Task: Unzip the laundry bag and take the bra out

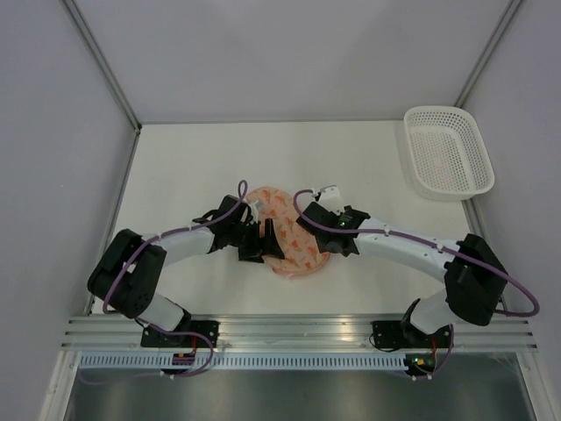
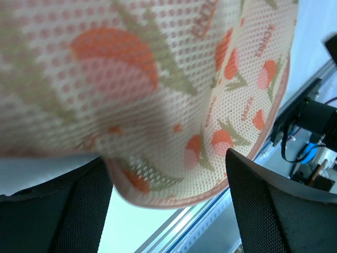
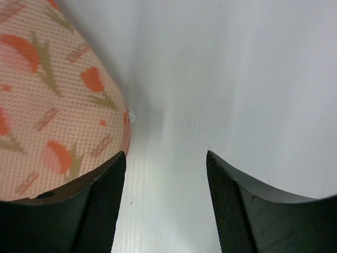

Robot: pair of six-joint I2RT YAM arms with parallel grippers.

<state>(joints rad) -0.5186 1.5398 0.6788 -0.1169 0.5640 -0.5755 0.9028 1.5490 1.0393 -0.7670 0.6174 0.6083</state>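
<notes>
The laundry bag [image 1: 289, 250], cream with an orange-pink leaf print and pink trim, lies on the table between my two grippers. My left gripper [image 1: 264, 239] is open over its left part. In the left wrist view the bag [image 2: 158, 79] fills the top, and its pink-trimmed edge hangs between the wide-apart fingers of the left gripper [image 2: 166, 176]. My right gripper [image 1: 309, 226] is open at the bag's right edge. In the right wrist view the bag [image 3: 47, 100] lies beside the left finger, with bare table between the fingers of the right gripper [image 3: 166, 158]. The bra is hidden.
A white plastic lattice basket [image 1: 447, 153] stands at the far right of the table. Grey walls enclose the table on three sides. An aluminium rail [image 1: 298, 331] with both arm bases runs along the near edge.
</notes>
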